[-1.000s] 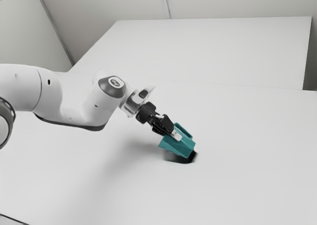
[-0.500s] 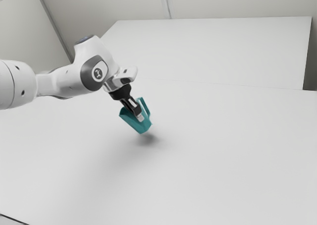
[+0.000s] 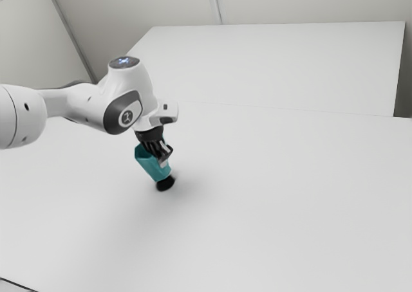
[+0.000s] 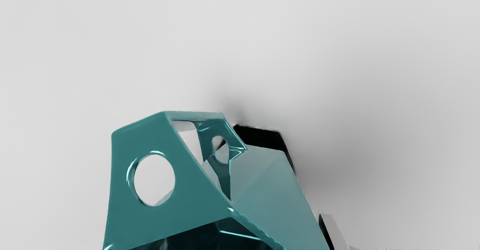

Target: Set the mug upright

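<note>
The pincer points downward, seemingly a little tilted.

1. You have a plain white table under soft light, its shadows blurred.
2. Beyond its far edge you see a broad white panel.
3. Behind, your pale grey back wall meets a side wall toward the exterior view's left.
4. A narrow strip runs up the back wall.

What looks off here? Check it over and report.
The mug leans in the tool, its mouth toward the exterior view's upper left, not straight up. The black patch by its base looks oddly dark; shadow or solid, I can't tell. I see no spill.
</note>
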Controlling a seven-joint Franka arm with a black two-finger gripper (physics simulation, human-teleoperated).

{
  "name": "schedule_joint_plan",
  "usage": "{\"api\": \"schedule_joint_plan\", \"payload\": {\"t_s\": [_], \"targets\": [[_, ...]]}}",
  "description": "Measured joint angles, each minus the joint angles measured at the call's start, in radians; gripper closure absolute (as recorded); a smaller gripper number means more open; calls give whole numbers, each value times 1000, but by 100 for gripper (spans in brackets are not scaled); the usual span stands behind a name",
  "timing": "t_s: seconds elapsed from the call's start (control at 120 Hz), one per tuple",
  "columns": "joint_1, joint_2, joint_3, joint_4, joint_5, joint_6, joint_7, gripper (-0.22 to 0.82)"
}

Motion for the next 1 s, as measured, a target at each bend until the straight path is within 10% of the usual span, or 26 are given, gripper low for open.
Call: {"api": "schedule_joint_plan", "payload": {"t_s": [0.783, 1.0], "targets": [[4, 46, 0, -77, 95, 123, -283, 78], [3, 26, -1, -78, 88, 130, -302, 34]]}}
